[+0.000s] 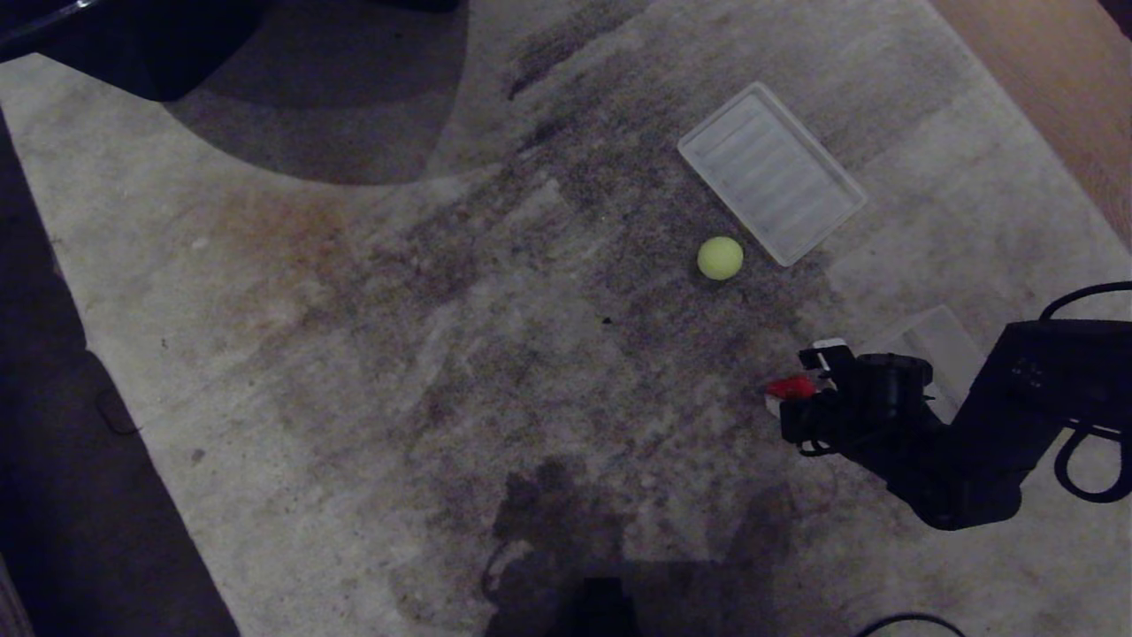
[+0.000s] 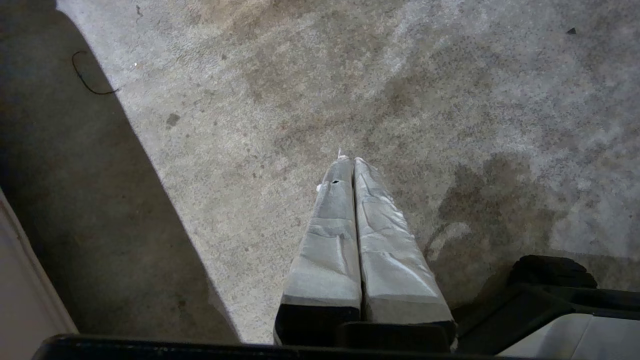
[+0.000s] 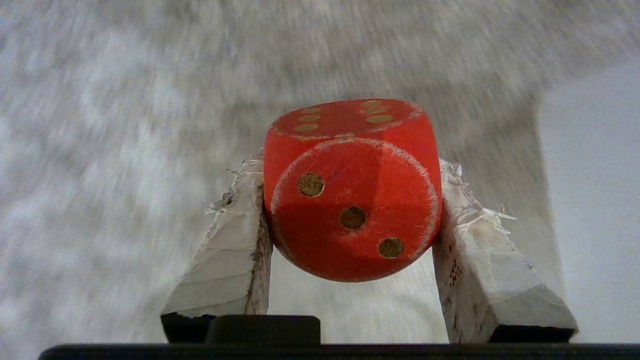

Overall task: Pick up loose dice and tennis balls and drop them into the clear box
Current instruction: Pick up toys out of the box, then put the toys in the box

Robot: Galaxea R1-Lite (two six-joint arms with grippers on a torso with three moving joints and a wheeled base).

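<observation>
Right claw point(image 3: 352, 200) low over the carpet point(image 1: 371, 354), at about 4 o'clock in the head view. Red die point(image 3: 352, 190) sits squarely between its two white-wrapped fingers point(image 3: 235, 240), one side against each finger, so the claw pinches the die. The three-pip face is turned toward the wrist camera, a face with more pips on top. From the head, only a sliver of the red die point(image 1: 790, 387) shows at the claw's point(image 1: 800, 389) tip, on its 9 o'clock side; the black arm runs off toward 3 o'clock.

Tennis ball point(image 1: 720, 257) lies loose on the carpet, toward 11 o'clock from the claw and well apart from it. Just beside the ball, at its 1 o'clock, a flat ribbed translucent lid point(image 1: 771, 173) lies on the carpet, set diagonally.

A pale translucent rectangle, mostly hidden behind the right arm at the claw's 2 o'clock; cannot tell what it is.

Left claw point(image 2: 352, 165) outside the head view; wrist camera shows its two wrapped fingers point(image 2: 330, 235) pressed together over bare carpet, holding nothing.
</observation>
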